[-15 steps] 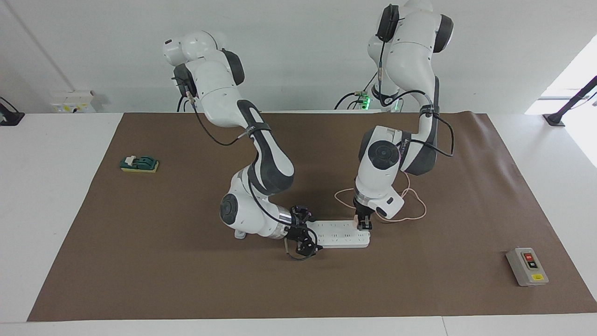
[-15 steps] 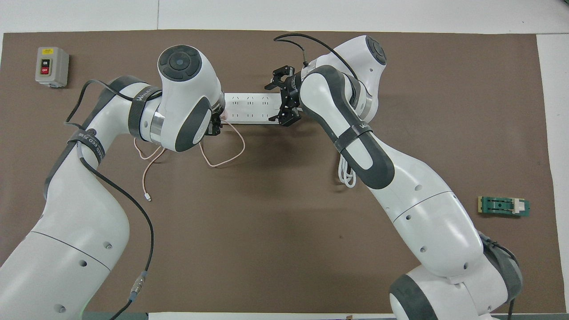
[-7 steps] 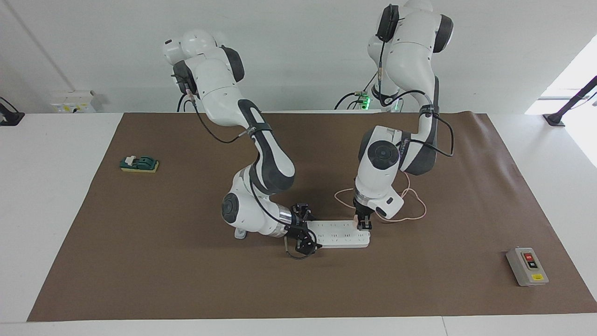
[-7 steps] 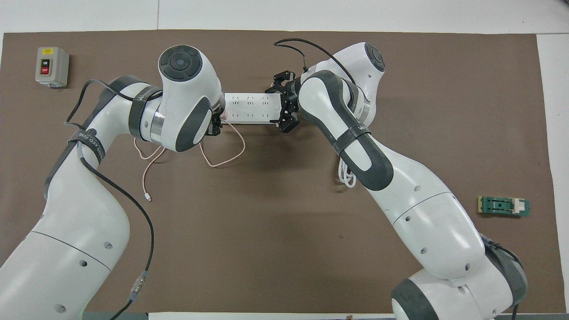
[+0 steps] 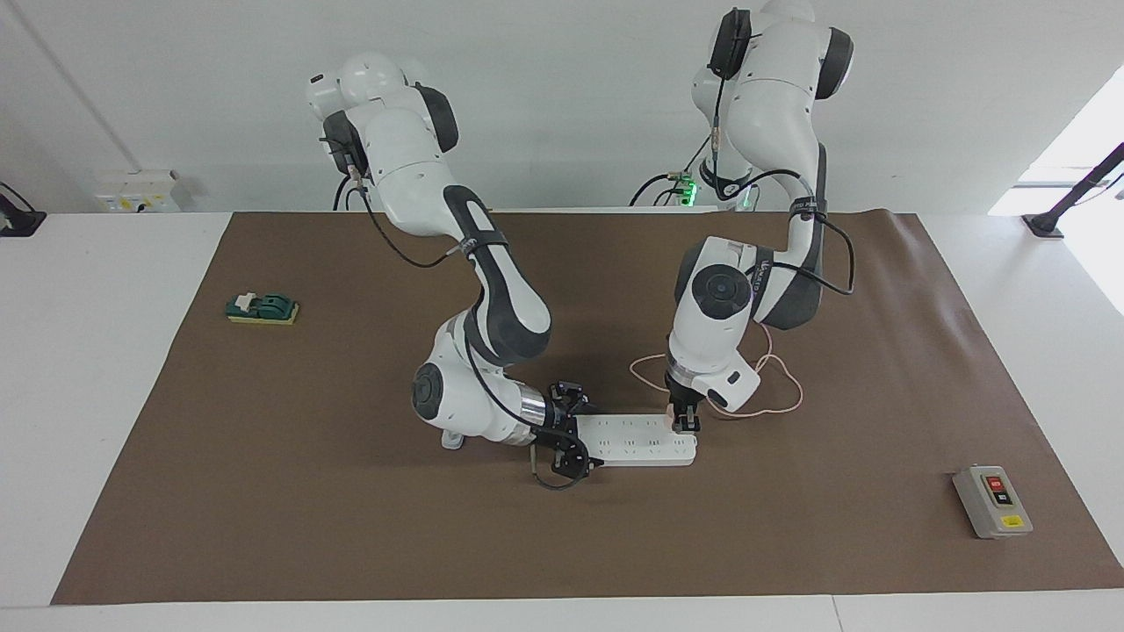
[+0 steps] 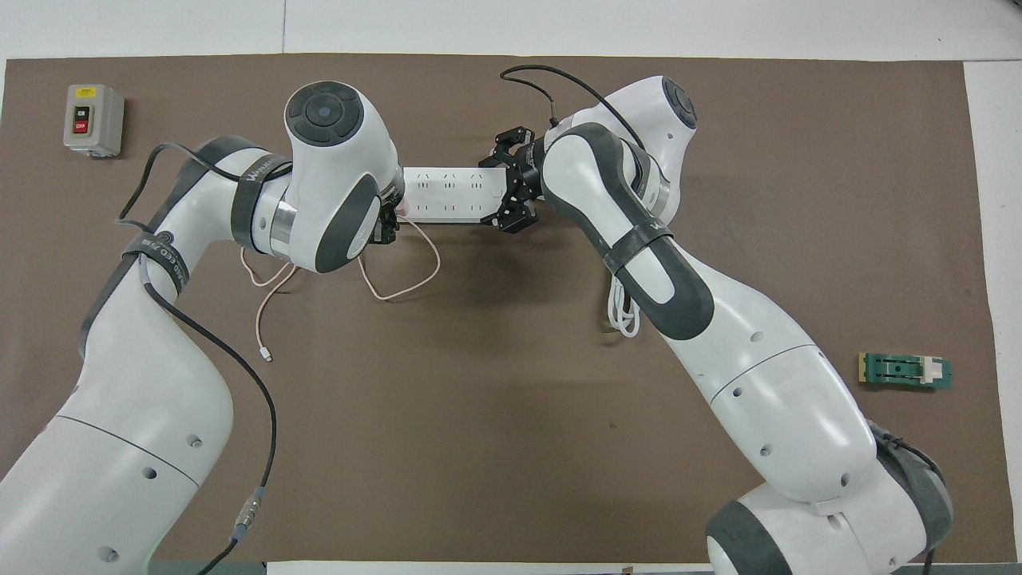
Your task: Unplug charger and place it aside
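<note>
The charger (image 5: 673, 409) is a small pale pink cube plugged into the white power strip (image 5: 637, 439) at the end toward the left arm. Its thin pink cable (image 5: 777, 386) loops on the mat nearer to the robots. My left gripper (image 5: 686, 423) points straight down and is part open around the charger. In the overhead view the left wrist hides most of the charger (image 6: 402, 209). My right gripper (image 5: 572, 432) is low at the strip's other end, open, with one finger on each side of the strip (image 6: 447, 192). It also shows in the overhead view (image 6: 505, 185).
A grey box with red and black buttons (image 5: 992, 500) stands toward the left arm's end, farther from the robots. A green and yellow block (image 5: 262, 308) lies toward the right arm's end. The strip's thick white cord (image 6: 623, 311) lies bundled under the right arm.
The right gripper has barely moved and is still fully open. The left gripper, charger and strip have not moved.
</note>
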{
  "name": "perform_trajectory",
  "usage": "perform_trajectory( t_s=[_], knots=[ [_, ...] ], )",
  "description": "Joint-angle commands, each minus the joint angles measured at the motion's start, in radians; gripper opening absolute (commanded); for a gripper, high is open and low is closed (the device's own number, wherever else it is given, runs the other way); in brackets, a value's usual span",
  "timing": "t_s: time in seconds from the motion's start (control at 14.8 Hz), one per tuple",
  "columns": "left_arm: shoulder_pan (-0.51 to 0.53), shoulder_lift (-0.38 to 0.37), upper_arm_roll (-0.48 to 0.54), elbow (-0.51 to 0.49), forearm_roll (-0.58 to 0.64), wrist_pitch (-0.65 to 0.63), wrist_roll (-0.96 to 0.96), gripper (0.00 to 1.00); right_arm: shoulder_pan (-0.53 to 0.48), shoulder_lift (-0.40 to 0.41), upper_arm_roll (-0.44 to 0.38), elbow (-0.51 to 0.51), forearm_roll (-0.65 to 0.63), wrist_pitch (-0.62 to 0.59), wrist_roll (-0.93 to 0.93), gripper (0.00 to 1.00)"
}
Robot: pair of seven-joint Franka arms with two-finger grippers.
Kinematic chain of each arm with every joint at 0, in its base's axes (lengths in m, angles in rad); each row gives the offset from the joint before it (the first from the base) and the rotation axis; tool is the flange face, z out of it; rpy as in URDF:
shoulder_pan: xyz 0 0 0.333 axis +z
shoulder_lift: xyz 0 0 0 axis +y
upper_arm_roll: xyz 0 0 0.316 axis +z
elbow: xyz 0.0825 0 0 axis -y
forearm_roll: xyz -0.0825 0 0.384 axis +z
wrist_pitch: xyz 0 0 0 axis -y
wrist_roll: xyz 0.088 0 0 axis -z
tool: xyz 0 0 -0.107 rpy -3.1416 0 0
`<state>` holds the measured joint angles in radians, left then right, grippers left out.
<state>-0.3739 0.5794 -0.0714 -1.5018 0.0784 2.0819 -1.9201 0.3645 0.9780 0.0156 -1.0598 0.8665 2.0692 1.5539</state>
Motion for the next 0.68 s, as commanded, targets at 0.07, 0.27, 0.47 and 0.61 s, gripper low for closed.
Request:
perform_trajectory(
  t_s=[0.07, 0.27, 0.47, 0.61],
  knots=[
    [-0.013, -0.007, 0.008, -0.003, 0.021, -0.023, -0.004, 0.3, 0.005, -0.032, 0.001, -0.045, 0.014, -0.023, 0.009, 1.0],
    [-0.019, -0.007, 0.008, -0.003, 0.024, -0.022, -0.001, 0.29, 0.014, -0.032, 0.0, -0.048, 0.003, 0.009, 0.008, 1.0],
    [-0.019, -0.007, 0.008, -0.003, 0.032, -0.022, 0.001, 0.25, 0.022, -0.032, -0.002, -0.054, -0.006, 0.014, -0.032, 1.0],
    [-0.019, -0.007, 0.008, -0.003, 0.032, -0.022, 0.003, 0.25, 0.024, -0.033, 0.0, -0.057, -0.006, 0.025, -0.035, 1.0]
  ],
)
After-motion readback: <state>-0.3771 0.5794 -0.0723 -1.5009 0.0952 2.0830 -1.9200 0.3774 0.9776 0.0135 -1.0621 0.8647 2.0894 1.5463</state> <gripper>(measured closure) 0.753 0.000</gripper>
